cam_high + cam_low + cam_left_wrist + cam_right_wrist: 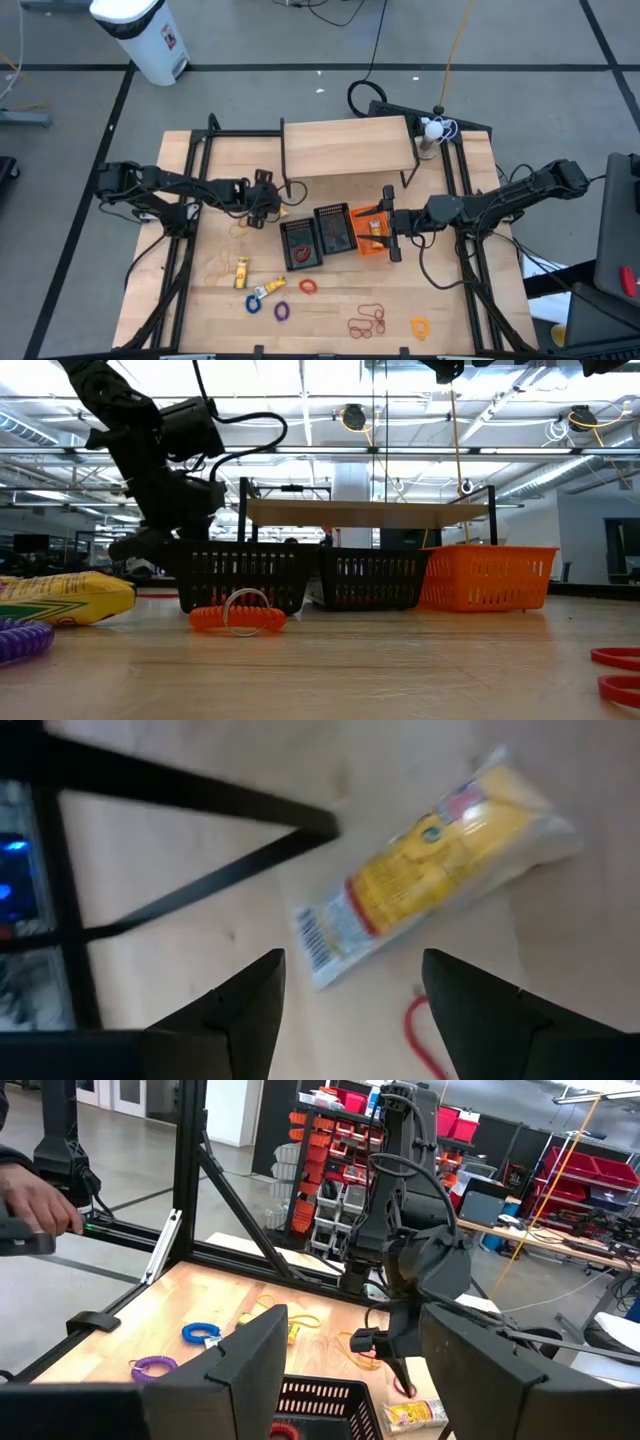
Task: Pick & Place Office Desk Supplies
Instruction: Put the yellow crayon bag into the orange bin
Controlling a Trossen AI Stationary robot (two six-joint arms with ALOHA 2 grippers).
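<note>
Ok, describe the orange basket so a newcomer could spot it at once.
Start at the raised wooden shelf at the back of the table. Just in front of it stand three small mesh baskets in a row. The orange basket is the one nearest the right gripper; the two black baskets beside it are dark.

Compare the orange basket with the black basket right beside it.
The orange basket is bright orange; the middle black basket is black. The orange basket sits at the right end of the row, under the right hand; the black one sits between it and another black basket. In the low view the orange basket looks wider. Both are slotted, open-topped and stand upright on the table.
</note>
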